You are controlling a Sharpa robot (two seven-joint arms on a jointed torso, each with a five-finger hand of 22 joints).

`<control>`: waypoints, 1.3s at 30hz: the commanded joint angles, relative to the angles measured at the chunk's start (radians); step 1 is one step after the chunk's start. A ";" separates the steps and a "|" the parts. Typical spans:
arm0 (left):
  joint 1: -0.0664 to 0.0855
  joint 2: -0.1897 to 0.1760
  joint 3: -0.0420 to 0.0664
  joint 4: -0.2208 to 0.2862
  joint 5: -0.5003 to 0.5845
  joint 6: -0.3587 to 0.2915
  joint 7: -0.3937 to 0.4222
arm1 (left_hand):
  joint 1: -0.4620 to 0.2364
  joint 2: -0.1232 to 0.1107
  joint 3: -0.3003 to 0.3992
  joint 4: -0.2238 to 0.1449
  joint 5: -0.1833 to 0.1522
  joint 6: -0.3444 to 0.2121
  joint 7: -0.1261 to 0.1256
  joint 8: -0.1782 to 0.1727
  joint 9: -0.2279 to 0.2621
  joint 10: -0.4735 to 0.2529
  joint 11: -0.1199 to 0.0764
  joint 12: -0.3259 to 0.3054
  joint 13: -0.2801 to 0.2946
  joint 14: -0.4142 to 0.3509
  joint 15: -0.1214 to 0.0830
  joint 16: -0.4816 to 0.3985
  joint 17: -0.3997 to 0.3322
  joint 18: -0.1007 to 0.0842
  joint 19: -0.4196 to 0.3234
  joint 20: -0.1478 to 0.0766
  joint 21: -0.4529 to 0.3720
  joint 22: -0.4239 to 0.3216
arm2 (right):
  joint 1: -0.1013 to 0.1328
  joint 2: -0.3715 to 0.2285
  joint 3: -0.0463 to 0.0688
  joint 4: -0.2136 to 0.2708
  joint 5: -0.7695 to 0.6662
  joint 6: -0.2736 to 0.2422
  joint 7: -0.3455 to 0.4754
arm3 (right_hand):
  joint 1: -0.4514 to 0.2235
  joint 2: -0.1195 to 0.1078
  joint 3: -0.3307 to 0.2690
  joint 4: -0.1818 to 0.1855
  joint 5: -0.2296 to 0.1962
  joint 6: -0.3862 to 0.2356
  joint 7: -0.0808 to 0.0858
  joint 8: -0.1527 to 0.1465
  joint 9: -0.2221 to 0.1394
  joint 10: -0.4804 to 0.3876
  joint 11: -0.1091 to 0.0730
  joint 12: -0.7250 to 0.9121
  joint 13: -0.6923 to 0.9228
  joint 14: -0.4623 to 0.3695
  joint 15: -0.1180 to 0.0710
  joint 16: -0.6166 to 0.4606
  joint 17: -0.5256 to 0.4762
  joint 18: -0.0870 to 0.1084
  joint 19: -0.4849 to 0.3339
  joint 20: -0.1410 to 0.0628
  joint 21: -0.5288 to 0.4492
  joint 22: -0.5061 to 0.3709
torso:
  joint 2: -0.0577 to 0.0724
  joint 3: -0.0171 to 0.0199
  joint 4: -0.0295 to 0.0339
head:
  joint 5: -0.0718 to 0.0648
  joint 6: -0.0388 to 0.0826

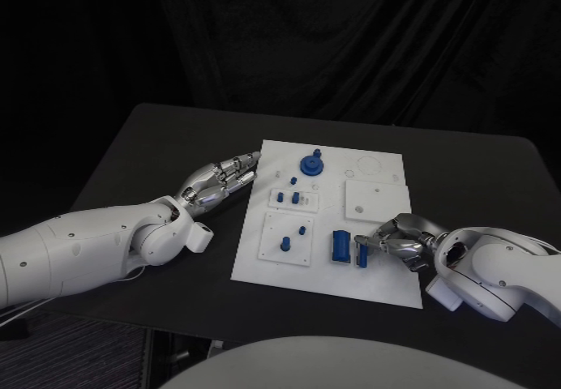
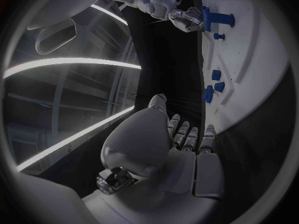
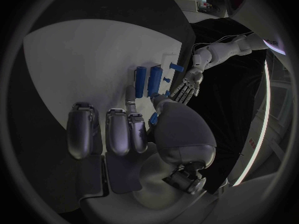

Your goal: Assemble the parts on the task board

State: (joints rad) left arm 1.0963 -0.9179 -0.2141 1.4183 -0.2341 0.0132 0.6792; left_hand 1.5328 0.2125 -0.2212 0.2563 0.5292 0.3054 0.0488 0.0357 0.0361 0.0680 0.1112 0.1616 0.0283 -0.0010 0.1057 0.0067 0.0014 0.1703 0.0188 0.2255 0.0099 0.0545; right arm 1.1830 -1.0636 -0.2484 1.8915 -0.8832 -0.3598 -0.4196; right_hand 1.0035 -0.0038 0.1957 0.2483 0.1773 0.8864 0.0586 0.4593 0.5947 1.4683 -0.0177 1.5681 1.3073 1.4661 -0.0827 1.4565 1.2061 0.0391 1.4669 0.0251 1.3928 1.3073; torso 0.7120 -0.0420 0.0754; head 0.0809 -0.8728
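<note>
The white task board (image 1: 386, 279) lies mid-table. A blue round knob (image 1: 311, 164) stands at its far side, and small blue pegs (image 1: 293, 197) stand in the left-hand plates. A blue block (image 1: 340, 245) sits near the front right. My right hand (image 1: 401, 241) hovers just right of that block, above a narrow blue part (image 1: 361, 255), holding nothing; the right wrist view shows the blue part (image 3: 154, 118) beside the thumb, with the blue block (image 3: 147, 80) beyond it. My left hand (image 1: 220, 183) lies at the board's left edge with fingers stretched out, holding nothing.
A raised white square plate (image 1: 376, 198) sits on the board's right half, with a round recess (image 1: 370, 168) behind it. Black table (image 1: 152, 146) surrounds the board. In the left wrist view my left hand (image 2: 181, 139) points along the board (image 2: 249, 74) towards my right hand (image 2: 181, 17).
</note>
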 commanded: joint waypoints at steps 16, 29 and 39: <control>-0.005 0.001 0.001 0.002 -0.001 0.018 0.018 | 0.010 0.000 0.001 -0.008 0.007 0.002 0.008 0.002 0.001 0.000 -0.003 0.001 0.000 0.001 0.004 -0.007 -0.001 0.010 -0.001 0.004 0.004 0.000 | -0.002 -0.012 0.000 0.010 -0.028 -0.059 0.045 | 0.043 0.021 -0.057 0.024 0.026 -0.057 -0.032 0.215 0.161 0.102 -0.027 0.003 0.264 0.047 -0.023 -0.003 0.002 0.008 0.036 -0.020 -0.006 0.201 | 0.000 0.0000 -0.0006 | 0.003 0.000; -0.005 -0.001 0.001 0.003 -0.001 0.017 0.016 | 0.011 0.000 0.001 -0.008 0.007 0.002 0.010 0.002 0.001 0.000 -0.004 0.001 0.000 0.001 0.004 -0.007 -0.001 0.010 -0.001 0.004 0.004 0.001 | -0.007 -0.081 -0.001 0.057 -0.284 -0.014 0.127 | 0.142 -0.015 -0.086 -0.030 0.001 -0.121 -0.056 0.420 0.327 0.102 -0.047 0.003 0.264 0.051 -0.039 0.006 0.029 0.004 0.042 -0.033 0.008 0.206 | 0.000 0.0001 -0.0002 | 0.001 0.000; -0.006 -0.002 0.001 0.003 -0.001 0.014 0.019 | 0.011 0.000 0.002 -0.009 0.008 0.005 0.012 0.003 0.001 0.000 -0.004 0.002 0.001 0.001 0.003 -0.007 -0.001 0.011 -0.001 0.004 0.004 0.000 | -0.026 -0.098 -0.001 0.059 -0.355 0.079 0.116 | 0.135 -0.043 -0.132 0.006 -0.126 -0.119 -0.069 0.483 0.383 0.102 -0.058 0.003 0.264 0.051 -0.048 0.008 0.034 0.003 0.044 -0.041 0.014 0.208 | 0.000 0.0001 -0.0016 | 0.002 0.000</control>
State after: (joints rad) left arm 1.0919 -0.9205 -0.2141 1.4187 -0.2342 0.0188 0.6788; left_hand 1.5328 0.2125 -0.2187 0.2538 0.5332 0.3091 0.0522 0.0357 0.0366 0.0680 0.1111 0.1616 0.0283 -0.0013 0.1055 0.0067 0.0009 0.1703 0.0187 0.2254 0.0099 0.0545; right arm 1.1602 -1.1606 -0.2495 1.9507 -1.1823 -0.3399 -0.3074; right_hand 1.1387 -0.0383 0.0700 0.2525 0.0534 0.7657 -0.0024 0.9382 0.9763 1.4682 -0.0685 1.5681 1.3077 1.4671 -0.1215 1.4602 1.2416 0.0391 1.4688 -0.0092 1.4058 1.3073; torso 0.7121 -0.0419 0.0741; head 0.0816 -0.8728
